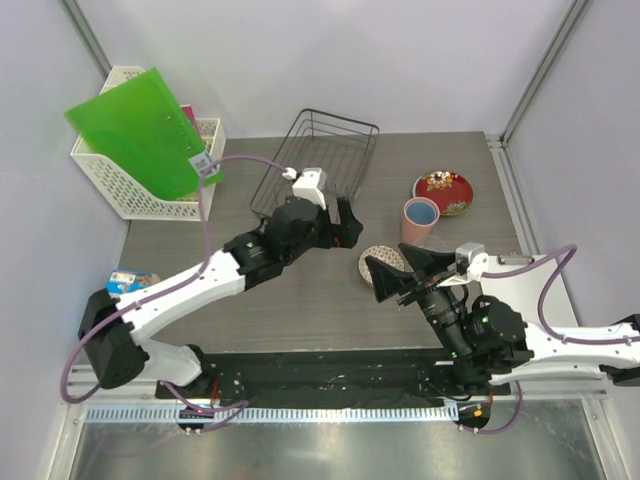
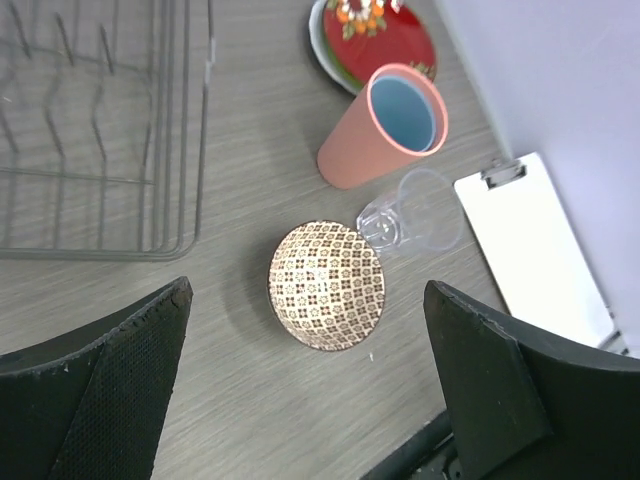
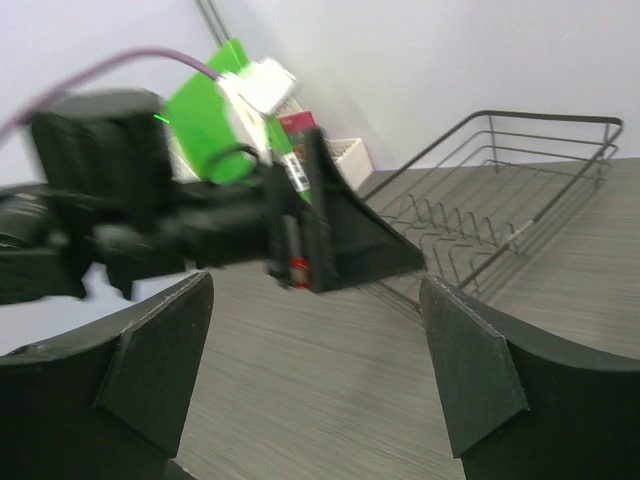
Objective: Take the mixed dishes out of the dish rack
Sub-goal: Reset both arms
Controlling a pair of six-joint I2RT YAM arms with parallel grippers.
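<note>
The black wire dish rack (image 1: 315,160) stands at the back of the table, and no dishes show between its wires (image 2: 100,130). A brown-patterned white bowl (image 2: 327,285) sits on the table right of the rack. My left gripper (image 2: 306,285) hovers above the bowl, open and holding nothing. Behind the bowl stands a pink cup (image 2: 360,150) with a light blue cup (image 2: 405,110) nested inside it. A red patterned plate (image 2: 375,40) lies further back on a pale plate. My right gripper (image 1: 400,268) is open and empty beside the bowl (image 1: 378,258), pointing towards the rack (image 3: 500,200).
A clear plastic cup (image 2: 415,215) lies between the bowl and the pink cup. A white clipboard (image 2: 535,250) lies to their right. A white lattice basket (image 1: 120,185) with a green folder (image 1: 140,125) stands at the back left. A small packet (image 1: 130,282) is at the left edge.
</note>
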